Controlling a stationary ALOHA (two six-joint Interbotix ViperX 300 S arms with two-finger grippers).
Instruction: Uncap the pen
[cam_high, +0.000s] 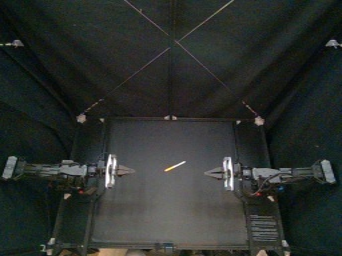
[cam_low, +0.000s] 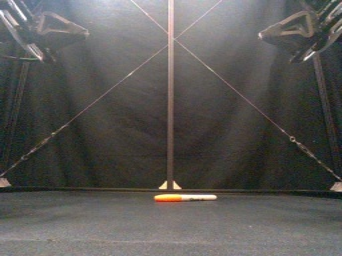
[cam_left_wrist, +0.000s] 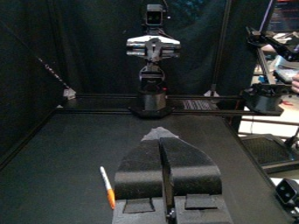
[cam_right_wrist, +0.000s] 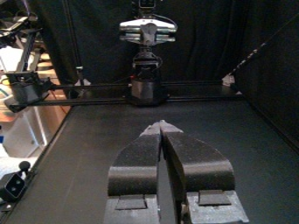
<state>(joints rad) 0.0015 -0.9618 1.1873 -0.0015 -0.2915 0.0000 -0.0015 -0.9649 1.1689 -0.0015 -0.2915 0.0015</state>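
Observation:
A white marker pen with an orange cap (cam_high: 175, 166) lies near the middle of the black table, slanted; in the front view the pen (cam_low: 185, 198) lies flat with its orange cap to the left and white end to the right. My left gripper (cam_high: 128, 173) rests at the table's left side, jaws shut and empty, well left of the pen. In the left wrist view the gripper (cam_left_wrist: 165, 134) has the pen (cam_left_wrist: 107, 187) beside it. At the right side my right gripper (cam_high: 210, 172) is shut too, with nothing in it (cam_right_wrist: 162, 128).
The opposite arm (cam_left_wrist: 152, 52) stands across the table in each wrist view. Black curtains close the back and sides.

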